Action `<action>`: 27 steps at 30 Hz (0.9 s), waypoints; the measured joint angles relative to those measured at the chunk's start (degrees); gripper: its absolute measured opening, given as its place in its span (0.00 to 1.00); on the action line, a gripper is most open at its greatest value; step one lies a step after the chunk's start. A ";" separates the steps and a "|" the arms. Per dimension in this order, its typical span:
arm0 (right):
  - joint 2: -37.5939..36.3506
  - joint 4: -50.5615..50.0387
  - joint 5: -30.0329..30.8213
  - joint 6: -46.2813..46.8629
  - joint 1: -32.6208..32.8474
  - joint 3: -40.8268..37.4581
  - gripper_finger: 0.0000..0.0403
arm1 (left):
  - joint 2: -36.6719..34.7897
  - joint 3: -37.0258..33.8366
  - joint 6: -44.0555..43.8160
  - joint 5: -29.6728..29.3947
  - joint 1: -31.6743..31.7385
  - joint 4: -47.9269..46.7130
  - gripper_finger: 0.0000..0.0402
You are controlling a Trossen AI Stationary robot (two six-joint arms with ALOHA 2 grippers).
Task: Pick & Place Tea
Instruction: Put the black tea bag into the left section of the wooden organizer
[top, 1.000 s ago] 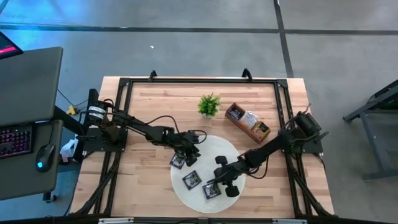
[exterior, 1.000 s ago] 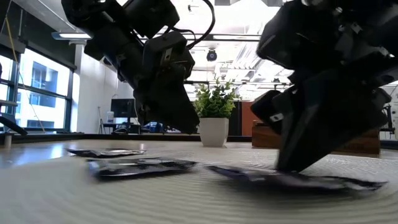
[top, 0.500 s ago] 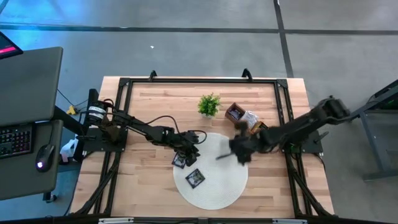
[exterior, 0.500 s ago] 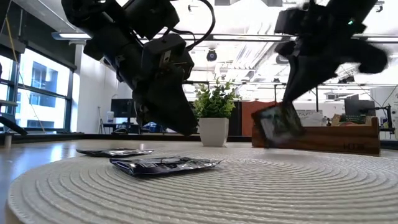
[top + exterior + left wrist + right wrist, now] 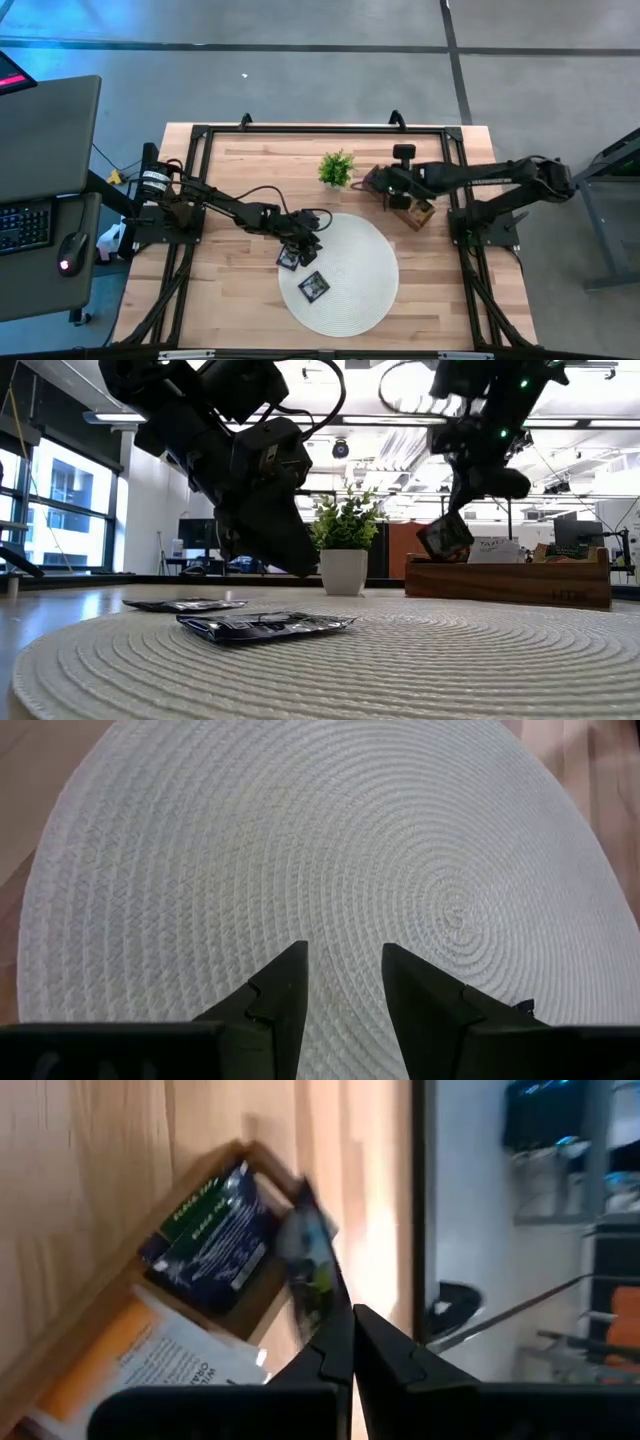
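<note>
Right gripper [image 5: 377,182] is clenched on a dark sachet [image 5: 445,536], dangling it over the tray [image 5: 418,215] by one edge. That thin pinch is the risk: the sachet could twist, catch the rim or land on packets already inside. Left gripper [image 5: 303,247] hangs part-open, empty, over the mat [image 5: 365,280]. Count: two sachets left on the mat, one in the air, one tray, one plant [image 5: 336,168].
</note>
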 joint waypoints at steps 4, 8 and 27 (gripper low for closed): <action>1.95 -0.21 -4.90 -0.23 -2.90 0.00 0.00 | 0.00 0.00 0.13 0.00 0.00 -0.14 0.32; 2.90 0.13 -7.66 -1.76 -3.78 0.00 0.00 | 0.00 0.00 1.39 -0.05 0.00 -0.11 0.32; 2.92 11.11 -15.31 -0.98 -9.03 0.11 0.22 | 0.00 0.00 2.39 -0.02 0.02 -0.14 0.32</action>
